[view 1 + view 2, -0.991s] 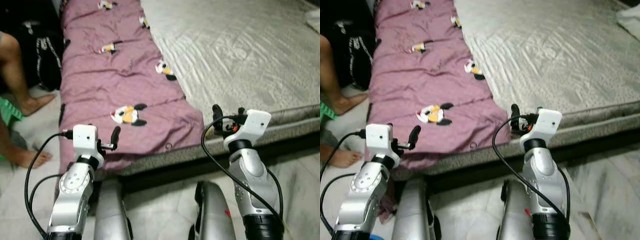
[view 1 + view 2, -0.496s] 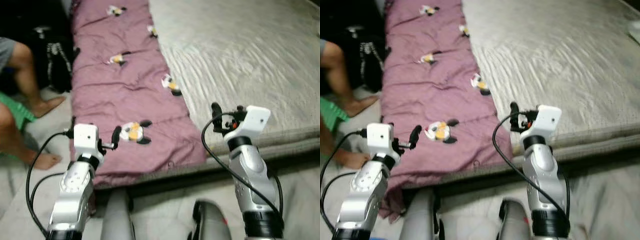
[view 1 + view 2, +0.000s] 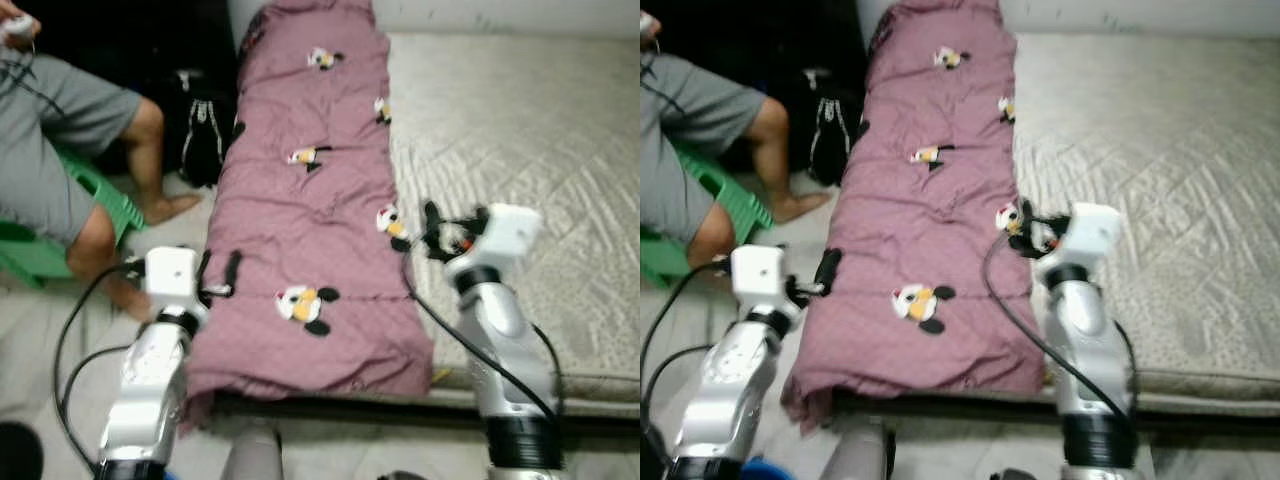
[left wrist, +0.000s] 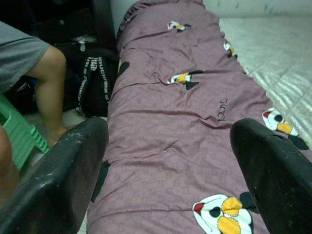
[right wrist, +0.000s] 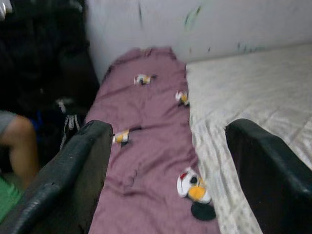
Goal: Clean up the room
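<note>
Along the left side of the bed a mauve quilt is laid lengthwise, printed with small cartoon figures, its near end draped over the mattress edge and its far end reaching the wall. The rest of the mattress is covered by a pale grey sheet, wrinkled toward the quilt. The left gripper is held up just off the quilt's left edge near its near end, fingers spread wide with nothing between them; the quilt is seen through the gap in the left wrist view. The right gripper is raised over the line where quilt and sheet meet, beside one of the printed figures, and its fingers are likewise parted and empty. A black backpack is stood on the floor against the quilt's left side, further up. Left of it a person in grey is seated on a green stool, bare feet on the pale tiled floor. Both eye views are slightly blurred.
</note>
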Controlling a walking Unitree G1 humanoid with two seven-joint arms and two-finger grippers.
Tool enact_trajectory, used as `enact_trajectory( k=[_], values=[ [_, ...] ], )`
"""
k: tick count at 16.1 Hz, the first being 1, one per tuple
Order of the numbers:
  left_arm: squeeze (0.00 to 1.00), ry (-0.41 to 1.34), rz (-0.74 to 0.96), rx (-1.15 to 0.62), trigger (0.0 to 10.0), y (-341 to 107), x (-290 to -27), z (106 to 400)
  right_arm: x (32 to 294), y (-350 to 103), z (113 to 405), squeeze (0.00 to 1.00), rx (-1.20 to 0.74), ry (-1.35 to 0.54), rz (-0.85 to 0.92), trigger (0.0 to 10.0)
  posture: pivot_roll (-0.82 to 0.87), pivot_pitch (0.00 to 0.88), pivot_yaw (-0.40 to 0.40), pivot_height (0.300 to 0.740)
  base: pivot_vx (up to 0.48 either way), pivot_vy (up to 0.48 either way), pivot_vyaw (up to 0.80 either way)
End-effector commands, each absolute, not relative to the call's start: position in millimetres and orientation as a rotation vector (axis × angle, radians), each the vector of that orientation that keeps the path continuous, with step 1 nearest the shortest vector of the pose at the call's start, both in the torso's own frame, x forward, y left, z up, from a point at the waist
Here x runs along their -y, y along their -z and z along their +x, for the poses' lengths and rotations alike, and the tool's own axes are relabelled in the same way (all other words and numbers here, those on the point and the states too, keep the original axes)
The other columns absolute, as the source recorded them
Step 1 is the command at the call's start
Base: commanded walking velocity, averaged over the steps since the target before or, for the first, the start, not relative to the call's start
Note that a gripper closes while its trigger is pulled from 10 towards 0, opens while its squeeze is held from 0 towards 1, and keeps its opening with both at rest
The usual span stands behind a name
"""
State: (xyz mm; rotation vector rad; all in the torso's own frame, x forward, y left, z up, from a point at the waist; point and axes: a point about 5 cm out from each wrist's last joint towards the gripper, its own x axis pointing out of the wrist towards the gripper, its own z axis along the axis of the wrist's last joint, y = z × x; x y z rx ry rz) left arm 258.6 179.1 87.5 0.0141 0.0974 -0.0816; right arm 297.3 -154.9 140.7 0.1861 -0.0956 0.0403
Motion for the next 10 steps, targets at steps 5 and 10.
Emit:
enact_trajectory(
  k=[5,10],
  values=[
    [0.0,0.087,0.043,-0.097,10.0,-87,-171,264,174,-133,288,0.0,0.072,0.022,0.163,10.0,-0.03,0.019,0.03,0.74,0.0,0.0,0.0],
    [0.0,0.072,0.03,-0.107,10.0,-83,-172,263,176,-126,285,0.0,0.055,0.032,0.164,10.0,-0.04,0.0,0.042,0.74,0.0,0.0,0.0]
  ],
)
